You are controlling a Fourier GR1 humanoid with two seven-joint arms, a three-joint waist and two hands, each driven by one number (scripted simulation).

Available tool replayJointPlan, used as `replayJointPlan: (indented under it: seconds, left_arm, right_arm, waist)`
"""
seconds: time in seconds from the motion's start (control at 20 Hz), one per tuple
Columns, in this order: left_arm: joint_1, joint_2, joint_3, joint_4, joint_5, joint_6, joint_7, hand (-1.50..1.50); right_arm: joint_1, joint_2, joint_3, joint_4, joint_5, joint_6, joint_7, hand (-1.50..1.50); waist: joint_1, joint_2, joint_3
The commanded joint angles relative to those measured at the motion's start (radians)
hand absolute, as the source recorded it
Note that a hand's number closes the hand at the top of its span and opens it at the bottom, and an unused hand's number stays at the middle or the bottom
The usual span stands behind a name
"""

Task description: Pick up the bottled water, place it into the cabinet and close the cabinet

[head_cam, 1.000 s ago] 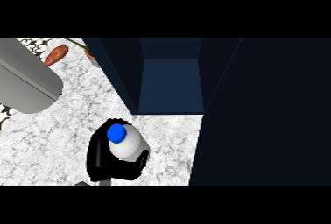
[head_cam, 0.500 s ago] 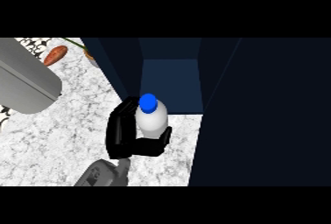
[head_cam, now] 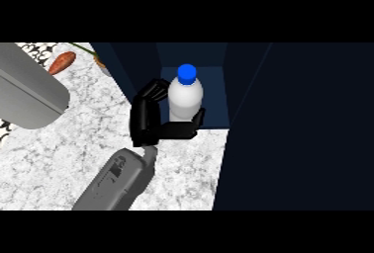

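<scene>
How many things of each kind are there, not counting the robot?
Bottle: 1
Carrot: 1
Cabinet: 1
Grey cylinder: 1
Partly hidden orange thing with a green stem: 1
Total: 5

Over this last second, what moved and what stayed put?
The hand, curled round the bottled water, carried it up the view from the marble counter toward the open cabinet, and its forearm came into view. The bottle's base now stands at the cabinet's front edge, not yet let go. The carrot and the grey object at the left stayed put.
</scene>
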Motion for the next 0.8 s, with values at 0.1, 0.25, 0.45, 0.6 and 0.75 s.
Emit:
replayJointPlan:
  seconds: [0.1,0.25,0.45,0.6,0.75]
  left_arm:
    - [-0.172,-0.030,0.104,0.245,-0.029,-0.010,-0.015,1.50]
    - [-0.227,-0.011,0.106,0.242,-0.071,-0.007,0.073,1.50]
    - [-0.293,-0.031,0.129,0.394,-0.104,0.028,0.032,1.50]
    - [-0.392,-0.031,0.163,0.506,-0.084,0.039,0.036,1.50]
    - [-0.410,-0.031,0.162,0.607,-0.061,0.065,-0.027,1.50]
  right_arm:
    - [0.077,-0.035,0.061,-0.121,0.083,0.000,0.001,-1.50]
    - [0.025,-0.010,0.001,-0.058,0.046,0.014,-0.001,-1.50]
    - [0.081,-0.078,-0.037,-0.132,-0.020,0.035,-0.038,-1.50]
    - [0.054,-0.033,-0.021,-0.067,0.004,0.019,-0.045,-1.50]
    - [0.074,-0.047,-0.002,-0.104,-0.002,0.025,-0.060,-1.50]
  waist:
    - [-0.017,0.002,0.000]
    - [0.000,0.001,0.000]
    - [-0.012,0.003,0.001]
    - [-0.013,0.005,0.000]
    - [-0.029,0.007,0.000]
